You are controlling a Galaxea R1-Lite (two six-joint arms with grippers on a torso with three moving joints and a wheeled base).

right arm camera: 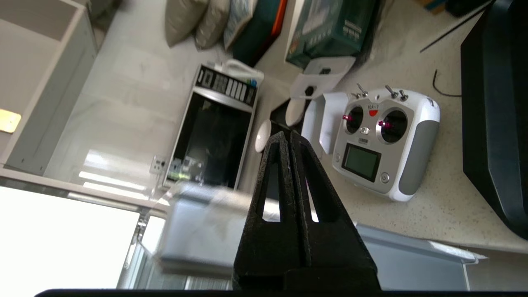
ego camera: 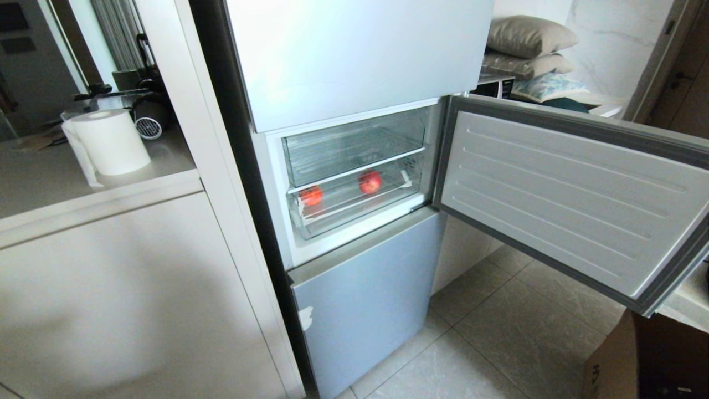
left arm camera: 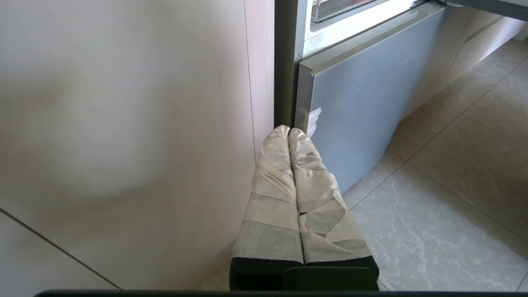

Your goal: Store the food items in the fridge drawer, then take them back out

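In the head view the fridge's middle compartment stands open. The shallow clear fridge drawer (ego camera: 360,206) with its white front strip holds the two food items, an orange-red one (ego camera: 312,195) towards its left end and a red one (ego camera: 370,182) near its middle. Neither arm shows in the head view. My left gripper (left arm camera: 288,131), its fingers wrapped in tape, is shut and empty, low beside the cabinet side and the lower fridge door (left arm camera: 354,107). My right gripper (right arm camera: 286,134), black, is shut on nothing and points over a counter beyond the open door's top edge.
A taller clear drawer (ego camera: 354,145) sits above the shallow one. The open fridge door (ego camera: 576,194) swings out to the right over tiled floor. A paper towel roll (ego camera: 111,141) stands on the left counter. A cardboard box (ego camera: 642,360) lies bottom right. A remote controller (right arm camera: 383,140) and a microwave (right arm camera: 214,132) face the right gripper.
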